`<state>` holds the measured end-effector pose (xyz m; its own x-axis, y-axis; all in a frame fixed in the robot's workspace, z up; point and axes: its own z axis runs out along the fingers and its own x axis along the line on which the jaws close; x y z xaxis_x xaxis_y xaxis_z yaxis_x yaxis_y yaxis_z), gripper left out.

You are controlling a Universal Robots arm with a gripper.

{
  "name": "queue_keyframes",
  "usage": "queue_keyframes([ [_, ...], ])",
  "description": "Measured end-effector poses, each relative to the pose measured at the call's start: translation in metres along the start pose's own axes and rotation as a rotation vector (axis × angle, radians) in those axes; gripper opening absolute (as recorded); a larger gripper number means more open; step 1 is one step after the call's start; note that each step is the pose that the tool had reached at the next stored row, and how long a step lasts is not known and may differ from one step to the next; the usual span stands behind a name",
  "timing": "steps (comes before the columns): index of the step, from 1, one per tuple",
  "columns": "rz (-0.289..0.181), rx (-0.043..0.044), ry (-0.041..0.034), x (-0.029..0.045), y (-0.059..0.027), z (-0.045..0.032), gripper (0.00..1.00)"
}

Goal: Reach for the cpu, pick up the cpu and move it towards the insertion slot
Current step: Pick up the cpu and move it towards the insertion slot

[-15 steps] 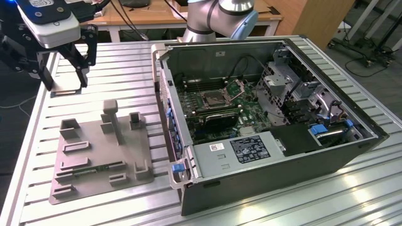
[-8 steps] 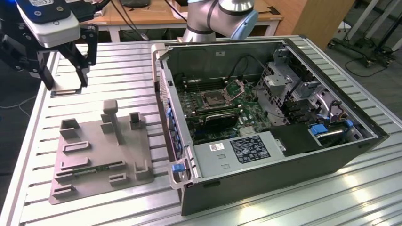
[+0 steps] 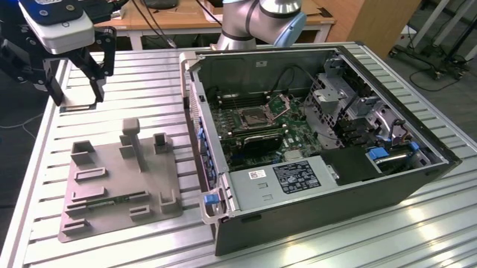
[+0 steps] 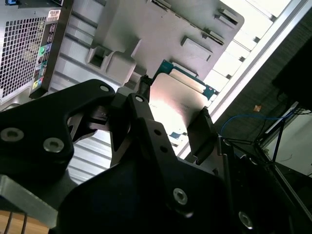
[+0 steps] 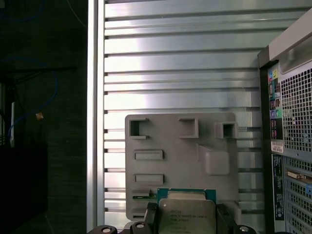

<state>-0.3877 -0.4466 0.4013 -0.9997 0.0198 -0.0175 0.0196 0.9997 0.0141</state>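
Observation:
My gripper (image 3: 77, 100) hangs above the metal table at the exterior view's far left, beyond the grey fixture plate. It is shut on the cpu (image 3: 78, 105), a flat square chip held by two opposite edges. In both wrist views the cpu (image 5: 187, 214) (image 4: 179, 97) shows its silvery face and green rim between the black fingers (image 5: 151, 214) (image 4: 202, 129). The insertion slot (image 3: 257, 116), a dark square socket with its silver frame lifted open, sits on the green board inside the open computer case, well to the exterior view's right of the gripper.
The grey fixture plate (image 3: 111, 184) (image 5: 170, 141) with raised holders lies on the slatted table below the gripper. The open case (image 3: 335, 184) has tall walls, a drive cage (image 3: 350, 106) and cables around the socket. The arm's base (image 3: 261, 22) stands behind the case.

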Motion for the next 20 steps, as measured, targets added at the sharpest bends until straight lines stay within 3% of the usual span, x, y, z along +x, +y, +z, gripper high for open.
queue_keyframes([
  [8,0.000,0.0000,0.0000,-0.0028,0.0001,0.0000,0.55],
  [20,0.000,0.0000,0.0000,-0.0129,0.0003,0.0002,0.55],
])
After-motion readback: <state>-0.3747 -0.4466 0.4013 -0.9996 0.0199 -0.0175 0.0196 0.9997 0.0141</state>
